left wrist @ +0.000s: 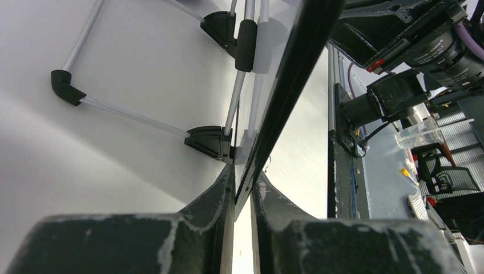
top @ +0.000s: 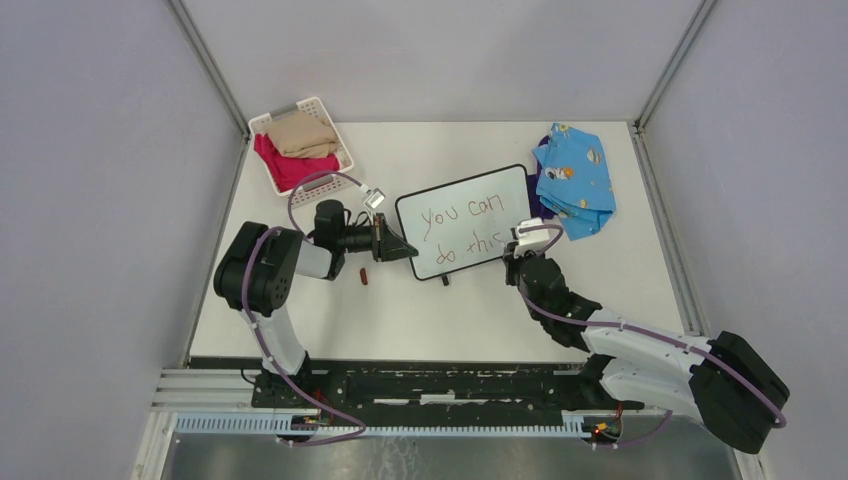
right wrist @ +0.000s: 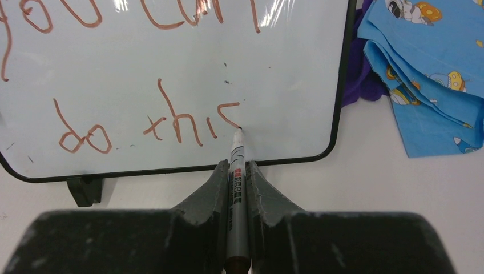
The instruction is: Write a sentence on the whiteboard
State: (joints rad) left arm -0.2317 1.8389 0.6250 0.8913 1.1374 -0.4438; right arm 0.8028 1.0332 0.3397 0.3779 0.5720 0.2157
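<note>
The whiteboard stands near the middle of the table, white with a thin black frame. It reads "you can" and "do this" in brown strokes. My left gripper is shut on the board's left edge, holding it edge-on between both fingers. My right gripper is shut on a grey marker. The marker's tip touches the board at the end of the last letter. One black foot of the board shows under its lower edge.
A white basket with beige and pink cloths sits at the back left. A blue patterned cloth over a purple one lies right of the board, also in the right wrist view. A small brown marker cap lies by the left gripper.
</note>
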